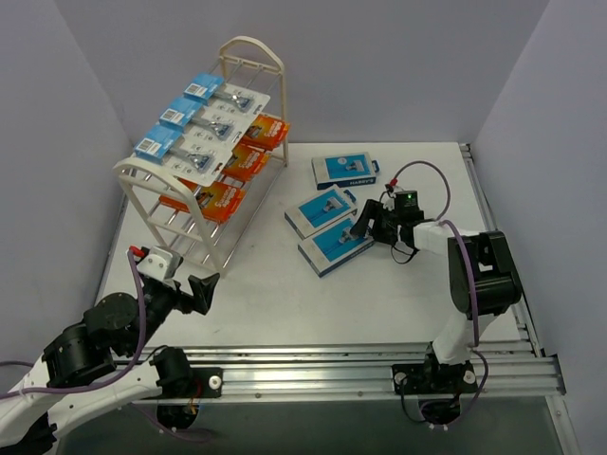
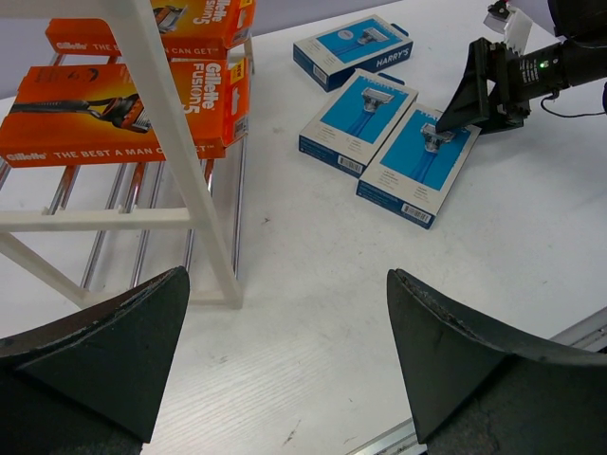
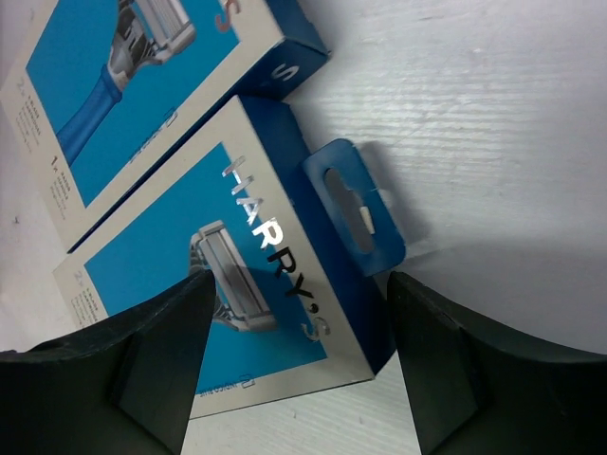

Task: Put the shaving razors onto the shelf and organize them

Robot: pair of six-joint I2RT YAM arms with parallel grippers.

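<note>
Well, the shelf (image 1: 248,45) at upper left holds white blister cards (image 1: 204,133) above orange boxes (image 1: 242,163), while three blue-and-white boxes (image 1: 322,210) lie mid-frame on the table (image 1: 285,294), the right gripper (image 1: 364,222) spread over the lowest, the left gripper (image 1: 203,291) spread wide, empty.

The top view looks steeply down from high at the near side and takes in the whole white tabletop (image 1: 275,303), with the cream-white rod shelf (image 1: 194,237) at upper left. The left wrist view sits high and faces across the table toward three blue-and-white cardboard razor boxes (image 2: 417,161) at upper right. The right wrist view hangs close over two of them.
</note>
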